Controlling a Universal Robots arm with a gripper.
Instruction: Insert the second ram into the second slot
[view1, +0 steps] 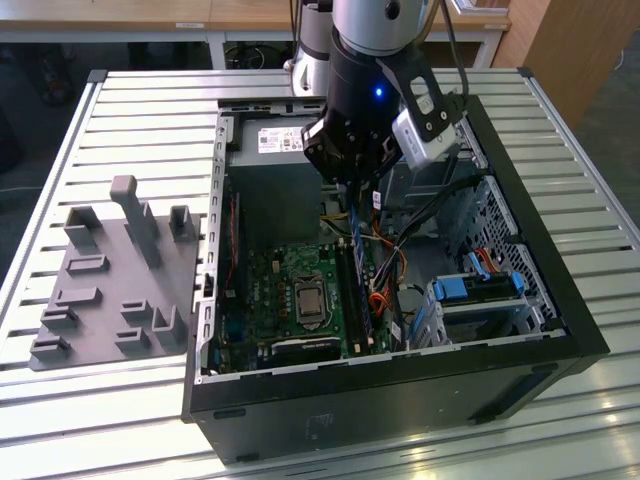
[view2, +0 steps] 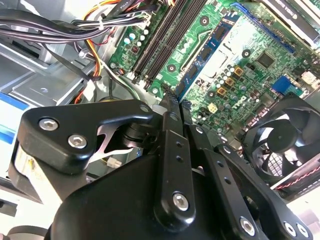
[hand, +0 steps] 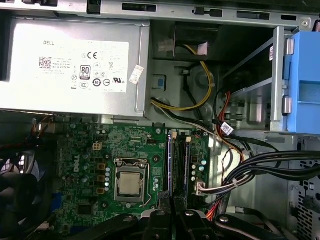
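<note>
Over the memory slots inside the open computer case (view1: 400, 405), centre of the exterior view, sits the gripper (view1: 349, 190).

- **Pincer:** in the second wrist view the gripper (view2: 169, 102) has its fingers drawn tight together. I judge it clenched on the near end of the second ram (view2: 202, 57).
- **Stick:** it stands on edge with its chips showing. It runs from the fingertips toward the upper right of that frame, just beside the empty black slots (view2: 162, 42) and to their right.
- **Exterior view:** the second ram (view1: 358, 240) shows as a blue edge running from under the pincer toward the lower centre, in line with the slot row.
- **Progress:** the stick has been carried to the motherboard (hand: 90, 155) and lined up lengthwise with its slot.
- **Left to do:** seating. I cannot tell whether the lower edge has entered the slot or the end latches have closed.
</note>
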